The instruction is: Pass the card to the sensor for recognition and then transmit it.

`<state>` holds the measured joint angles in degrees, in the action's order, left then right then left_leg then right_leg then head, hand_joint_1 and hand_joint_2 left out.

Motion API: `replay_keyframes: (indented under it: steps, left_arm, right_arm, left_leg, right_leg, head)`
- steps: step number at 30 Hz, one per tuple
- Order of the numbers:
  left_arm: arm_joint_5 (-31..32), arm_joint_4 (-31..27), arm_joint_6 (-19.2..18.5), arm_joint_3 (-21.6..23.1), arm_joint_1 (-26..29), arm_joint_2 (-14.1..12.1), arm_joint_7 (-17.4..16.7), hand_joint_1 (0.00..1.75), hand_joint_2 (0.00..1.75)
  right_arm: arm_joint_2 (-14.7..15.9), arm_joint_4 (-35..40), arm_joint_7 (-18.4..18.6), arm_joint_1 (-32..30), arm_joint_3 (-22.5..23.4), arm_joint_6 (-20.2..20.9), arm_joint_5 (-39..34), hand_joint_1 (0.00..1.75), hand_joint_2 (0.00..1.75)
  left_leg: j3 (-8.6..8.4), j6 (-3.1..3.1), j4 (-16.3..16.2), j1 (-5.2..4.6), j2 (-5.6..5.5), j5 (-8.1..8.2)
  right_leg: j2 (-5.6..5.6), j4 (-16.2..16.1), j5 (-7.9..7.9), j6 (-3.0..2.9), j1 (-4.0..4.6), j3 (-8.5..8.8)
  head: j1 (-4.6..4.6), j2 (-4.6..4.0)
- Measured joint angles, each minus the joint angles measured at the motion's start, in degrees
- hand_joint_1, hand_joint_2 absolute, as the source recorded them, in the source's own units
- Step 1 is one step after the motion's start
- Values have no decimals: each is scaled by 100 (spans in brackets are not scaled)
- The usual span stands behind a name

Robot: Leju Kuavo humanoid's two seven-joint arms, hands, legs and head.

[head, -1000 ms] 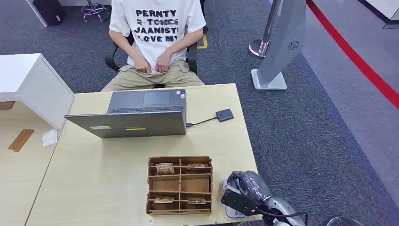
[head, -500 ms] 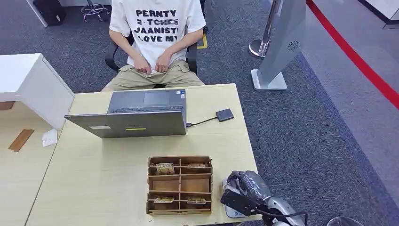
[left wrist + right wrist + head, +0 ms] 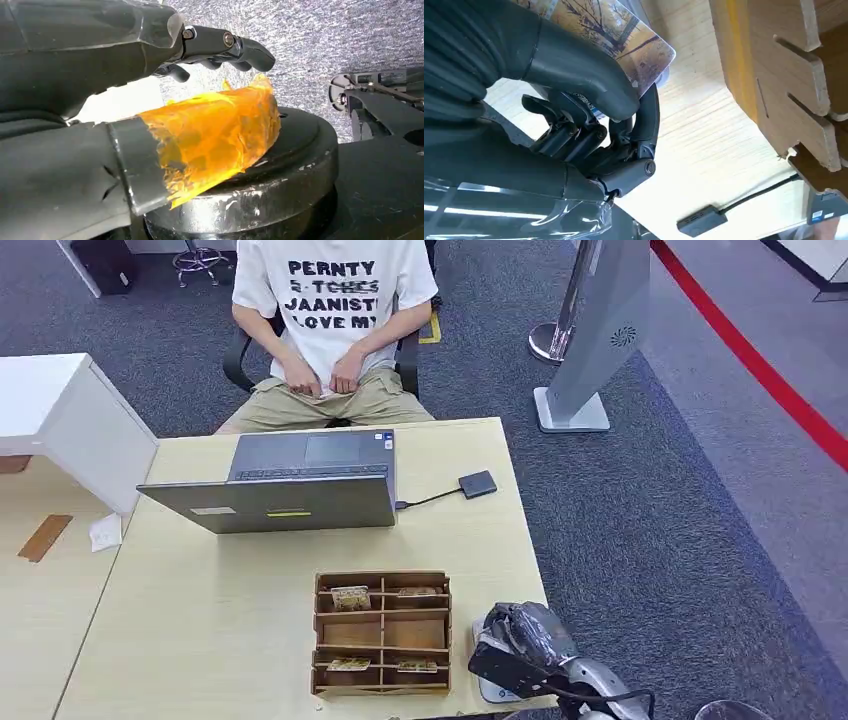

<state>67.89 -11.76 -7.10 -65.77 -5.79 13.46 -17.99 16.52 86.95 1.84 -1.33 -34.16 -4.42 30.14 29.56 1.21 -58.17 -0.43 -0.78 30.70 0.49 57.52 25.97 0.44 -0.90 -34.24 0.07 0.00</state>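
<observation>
While the right hand (image 3: 515, 645) sits at the lower right of the head frame, beside the wooden card rack (image 3: 382, 633), a picture card (image 3: 624, 37) is gripped between its thumb and curled fingers; the card is seen at the top of the right wrist frame, over the pale table (image 3: 220, 590); the card reader (image 3: 478, 484) lies right of centre, cabled to the laptop (image 3: 285, 485); the left hand (image 3: 165, 75) is seen holding nothing, fingers spread, its thumb wrapped in orange tape.
</observation>
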Motion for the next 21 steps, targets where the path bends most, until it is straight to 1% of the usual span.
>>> replay_keyframes:
  steps: [21]
  left_arm:
    - [0,0,0,0,0,0,-17,0,0]
  right_arm:
    - [0,-35,2,0,2,-2,33,175,175]
  left_leg:
    - [0,0,0,0,0,0]
  right_leg:
    - [0,0,0,0,0,0]
  head:
    - [2,0]
